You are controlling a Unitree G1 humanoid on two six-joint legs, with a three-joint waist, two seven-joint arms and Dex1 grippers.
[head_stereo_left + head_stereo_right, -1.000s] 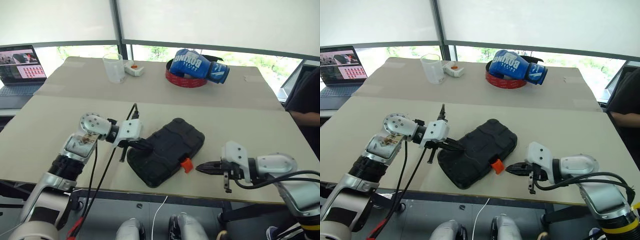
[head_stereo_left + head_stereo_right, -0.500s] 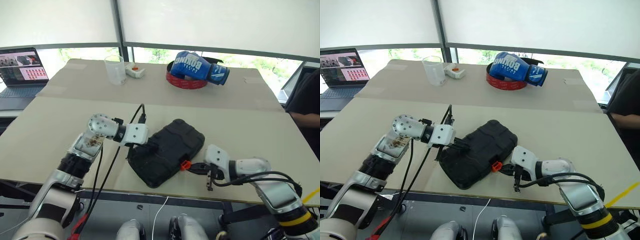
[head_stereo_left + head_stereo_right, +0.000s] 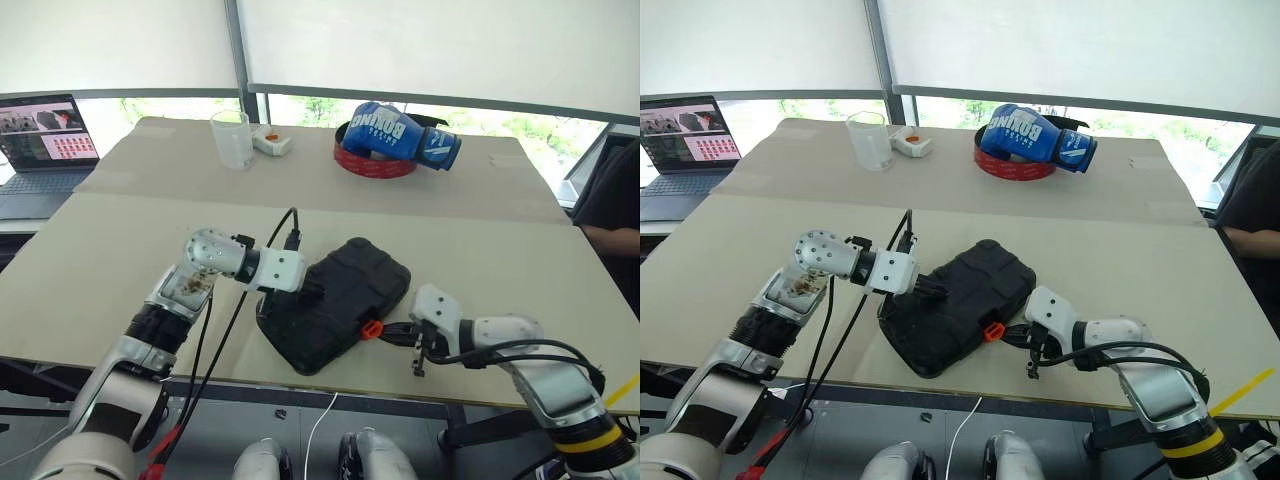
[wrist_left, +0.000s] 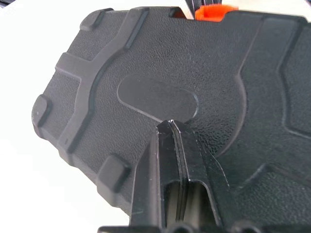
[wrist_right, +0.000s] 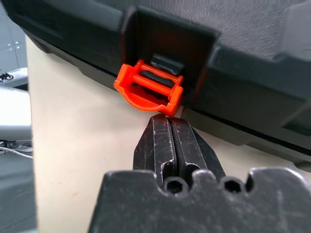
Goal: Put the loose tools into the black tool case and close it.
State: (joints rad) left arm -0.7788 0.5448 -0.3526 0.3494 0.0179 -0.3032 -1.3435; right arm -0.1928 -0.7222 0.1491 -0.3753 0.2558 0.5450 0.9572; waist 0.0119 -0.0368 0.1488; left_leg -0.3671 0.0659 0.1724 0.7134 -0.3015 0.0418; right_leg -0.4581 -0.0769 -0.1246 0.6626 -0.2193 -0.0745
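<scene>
Now the beige table stands by bright windows; the blue glove reads "BOXING". Both grippers, left and right, are closed, holding nothing, at the black case.

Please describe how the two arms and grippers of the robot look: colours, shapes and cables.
Both arms are silver-grey and white with rounded joints. Black cables run loose along each. The left gripper and right gripper each have two slim black tapered fingers.

Black tool case showing matt, pebble-grained plastic, orange latch looking smooth glossy plastic, table appearing matt beige, boxing glove gleaming shiny blue
</scene>
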